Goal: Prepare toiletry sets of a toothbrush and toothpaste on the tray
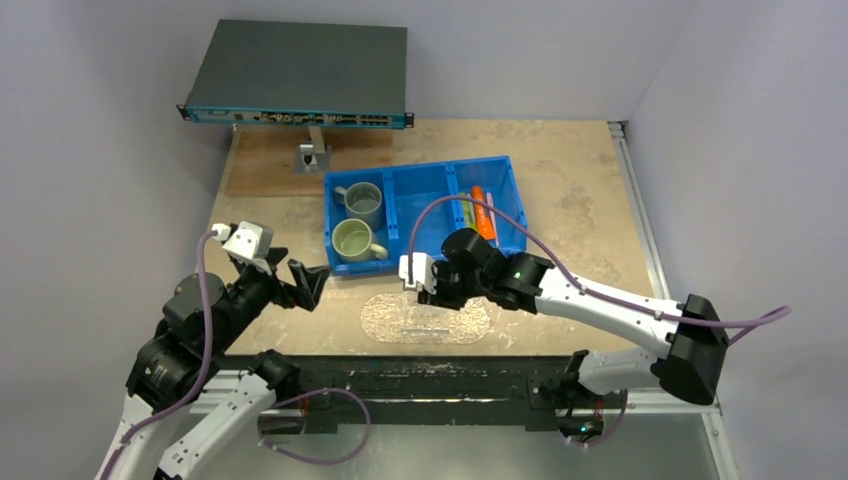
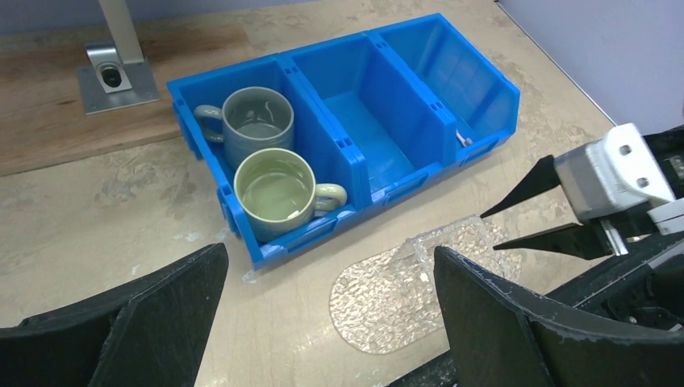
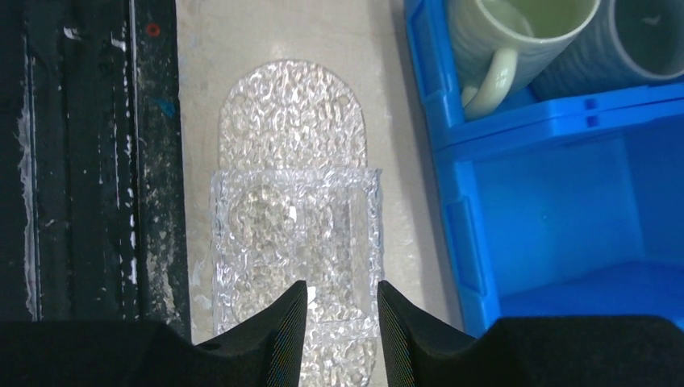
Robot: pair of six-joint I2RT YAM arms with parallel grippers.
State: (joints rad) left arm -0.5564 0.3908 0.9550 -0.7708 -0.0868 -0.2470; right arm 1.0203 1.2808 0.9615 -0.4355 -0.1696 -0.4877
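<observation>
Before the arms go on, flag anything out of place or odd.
One oddity: a clear rectangular piece with the same pebbled texture lies on the tray, spanning its width. Nothing looks spilled or tipped; the grey mug and the green mug stand upright in the blue bin.

White arms (image 1: 600,300), black joints (image 1: 695,350), purple cables (image 1: 205,300)

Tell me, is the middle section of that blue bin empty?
Empty: the middle compartment of the blue bin shows only bare blue floor in both wrist views.
</observation>
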